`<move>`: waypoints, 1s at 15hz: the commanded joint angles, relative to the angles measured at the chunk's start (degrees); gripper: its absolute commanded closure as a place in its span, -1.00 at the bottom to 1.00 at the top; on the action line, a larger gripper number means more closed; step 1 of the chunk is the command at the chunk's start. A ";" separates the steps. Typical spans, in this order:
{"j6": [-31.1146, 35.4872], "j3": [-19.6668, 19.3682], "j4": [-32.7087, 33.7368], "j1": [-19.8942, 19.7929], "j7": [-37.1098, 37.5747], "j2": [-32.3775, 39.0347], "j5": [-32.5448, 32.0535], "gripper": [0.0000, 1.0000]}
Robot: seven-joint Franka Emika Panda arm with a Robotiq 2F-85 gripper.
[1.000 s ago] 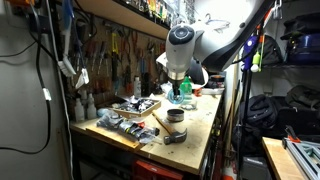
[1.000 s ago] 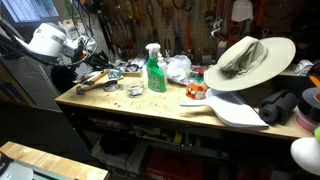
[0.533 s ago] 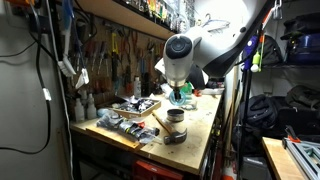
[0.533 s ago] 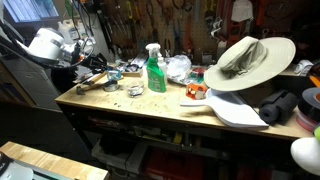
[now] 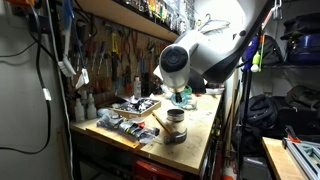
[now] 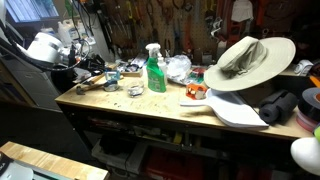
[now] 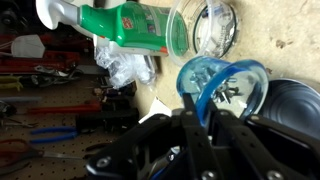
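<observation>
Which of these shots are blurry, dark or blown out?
Wrist view: the end effector is a dark close-up blur; the green spray bottle and blue see-through cup are brightly lit. In an exterior view, lamp glare washes out the top over a brightly lit workbench. In an exterior view, the hat is evenly lit, the white object out of focus.

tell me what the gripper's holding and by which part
The gripper looks to hold a blue see-through cup by the near side of its rim, with the wall between the jaws; the contact itself is dark.
</observation>
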 commanded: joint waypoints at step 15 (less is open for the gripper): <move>-12.04 1.17 7.02 2.80 1.89 8.21 -1.35 0.94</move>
